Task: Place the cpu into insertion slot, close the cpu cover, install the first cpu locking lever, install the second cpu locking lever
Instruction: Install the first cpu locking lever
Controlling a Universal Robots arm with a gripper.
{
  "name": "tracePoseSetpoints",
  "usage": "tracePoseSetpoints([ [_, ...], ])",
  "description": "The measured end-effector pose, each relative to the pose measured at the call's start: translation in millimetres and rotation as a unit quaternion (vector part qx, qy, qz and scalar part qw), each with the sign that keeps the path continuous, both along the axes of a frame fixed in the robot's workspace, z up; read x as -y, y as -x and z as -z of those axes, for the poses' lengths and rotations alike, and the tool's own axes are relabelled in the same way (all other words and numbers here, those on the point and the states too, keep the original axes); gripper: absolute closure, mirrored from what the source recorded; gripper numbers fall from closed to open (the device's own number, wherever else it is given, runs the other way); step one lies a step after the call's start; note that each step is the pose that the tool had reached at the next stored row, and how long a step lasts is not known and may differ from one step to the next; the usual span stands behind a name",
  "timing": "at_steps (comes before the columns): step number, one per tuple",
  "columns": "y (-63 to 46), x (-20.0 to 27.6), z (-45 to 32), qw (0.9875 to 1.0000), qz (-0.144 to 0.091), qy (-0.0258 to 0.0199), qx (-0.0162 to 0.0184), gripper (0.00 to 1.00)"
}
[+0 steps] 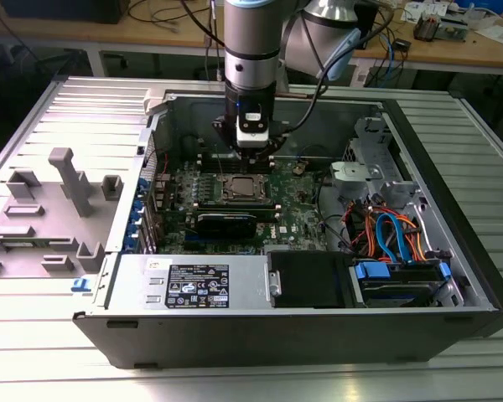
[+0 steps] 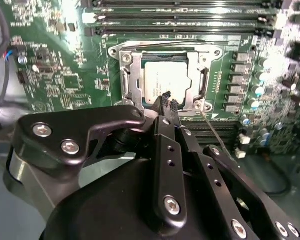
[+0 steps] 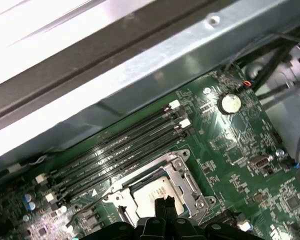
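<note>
Now, the moment line by line:

Tool: the tool (image 2: 167, 101) hangs low over the motherboard with its tips drawn together and nothing between them.

Cpu: the cpu (image 2: 165, 80) lies flat in the insertion slot (image 2: 212, 52), its silver-grey top facing up.

Cpu cover: the cpu cover (image 2: 127, 82) appears folded down, framing the chip through its window.

Key relation: in the second wrist view the tips sit just over the chip's edge farthest from the memory slots (image 2: 180, 20), at or just above the cover's rim; you cannot tell whether they touch.

Long axis: the chip is close to square, so it gives you no strong axis, while the memory slots run parallel to the socket's far edge.

Lever: a thin wire lever (image 2: 220, 134) slants away from the socket corner beside the tool, and you would judge it not latched.

Reach: you have one arm, and it stands directly above the socket inside the open computer case (image 1: 318, 117) on the counter (image 1: 235, 385).

Writing: a black label (image 1: 197, 285) sits on the power supply box, but its print cannot be made out.
</note>
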State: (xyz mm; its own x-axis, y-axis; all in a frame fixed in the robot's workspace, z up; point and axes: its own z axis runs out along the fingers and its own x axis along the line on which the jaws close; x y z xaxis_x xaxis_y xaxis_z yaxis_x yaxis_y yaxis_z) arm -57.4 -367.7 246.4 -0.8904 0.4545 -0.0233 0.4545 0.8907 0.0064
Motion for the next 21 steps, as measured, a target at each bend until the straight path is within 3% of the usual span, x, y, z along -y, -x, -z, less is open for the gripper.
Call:
tracePoseSetpoints([
  [3,0.0,0.0,0.0,0.9996,-0.029,0.0000,0.0000,0.89],
  [5,0.7,0.0,0.0,0.9986,-0.052,0.0000,0.0000,0.89],
  [14,15.8,0.0,-0.1,0.9978,-0.066,0.0001,0.0016,0.89],
  [16,15.9,0.0,-0.6,0.9966,-0.082,0.0001,0.0016,0.89],
  [21,15.9,0.0,-3.4,0.9920,-0.126,0.0000,0.0016,0.89],
])
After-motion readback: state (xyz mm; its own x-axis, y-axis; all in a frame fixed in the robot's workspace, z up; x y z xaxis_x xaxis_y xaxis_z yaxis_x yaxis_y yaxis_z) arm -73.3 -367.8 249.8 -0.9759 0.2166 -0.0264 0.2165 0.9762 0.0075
